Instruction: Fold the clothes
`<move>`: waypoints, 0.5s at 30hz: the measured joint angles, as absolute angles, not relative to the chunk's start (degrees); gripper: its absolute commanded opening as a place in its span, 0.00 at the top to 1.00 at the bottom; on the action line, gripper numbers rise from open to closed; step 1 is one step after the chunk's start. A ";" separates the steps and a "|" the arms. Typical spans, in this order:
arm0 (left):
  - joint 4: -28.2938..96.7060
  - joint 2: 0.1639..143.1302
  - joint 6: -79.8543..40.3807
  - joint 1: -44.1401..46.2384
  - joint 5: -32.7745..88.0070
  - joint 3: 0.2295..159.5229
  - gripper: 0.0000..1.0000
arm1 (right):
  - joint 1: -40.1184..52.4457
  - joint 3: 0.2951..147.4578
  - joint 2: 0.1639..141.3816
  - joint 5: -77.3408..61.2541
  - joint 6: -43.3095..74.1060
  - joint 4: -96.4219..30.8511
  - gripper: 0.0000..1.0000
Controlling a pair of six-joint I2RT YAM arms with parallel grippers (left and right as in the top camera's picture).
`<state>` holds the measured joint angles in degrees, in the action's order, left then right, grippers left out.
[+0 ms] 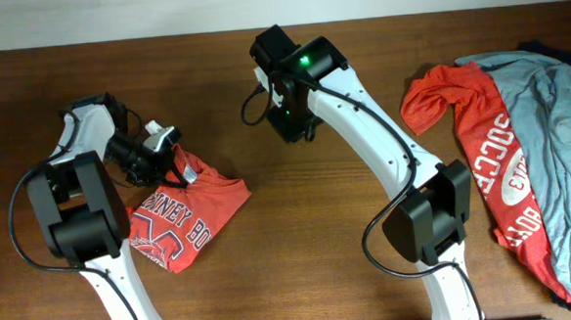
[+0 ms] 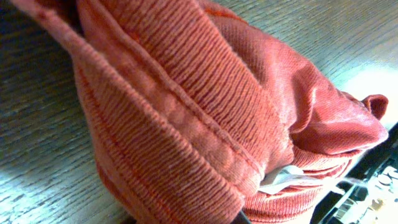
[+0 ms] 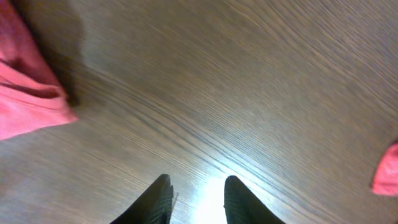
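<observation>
An orange-red T-shirt (image 1: 191, 216) with white lettering lies folded small on the left of the table. My left gripper (image 1: 167, 149) is at its top edge, shut on the bunched collar. In the left wrist view the ribbed T-shirt (image 2: 186, 112) fills the frame, with a white label (image 2: 283, 177) poking out. At the right a red shirt lettered "SOCCE" (image 1: 491, 159) lies crumpled under a grey-blue shirt (image 1: 554, 136). My right gripper (image 1: 294, 128) hovers over bare wood at mid-table. Its fingers (image 3: 198, 180) stand apart, nothing between them.
A dark garment (image 1: 554, 48) peeks out behind the right pile. Red cloth shows at the left edge (image 3: 28, 99) and right edge (image 3: 387, 171) of the right wrist view. The brown wooden table (image 1: 309, 227) lies bare between the two arms.
</observation>
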<state>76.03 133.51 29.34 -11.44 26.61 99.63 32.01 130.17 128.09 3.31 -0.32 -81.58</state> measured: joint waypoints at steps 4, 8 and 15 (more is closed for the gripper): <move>77.06 134.61 26.85 -13.37 25.50 103.07 1.00 | 31.31 130.17 127.70 6.52 -0.45 -82.78 0.67; 73.80 134.58 21.58 -19.86 23.07 109.27 1.00 | 28.73 130.17 125.43 7.66 -0.47 -83.44 0.67; 65.12 134.61 13.15 -29.89 21.41 112.42 0.99 | 22.39 130.19 120.27 8.75 -0.49 -86.48 0.67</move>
<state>65.12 134.61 13.15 -29.89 21.41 112.42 22.39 130.19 120.27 8.75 -0.49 -86.48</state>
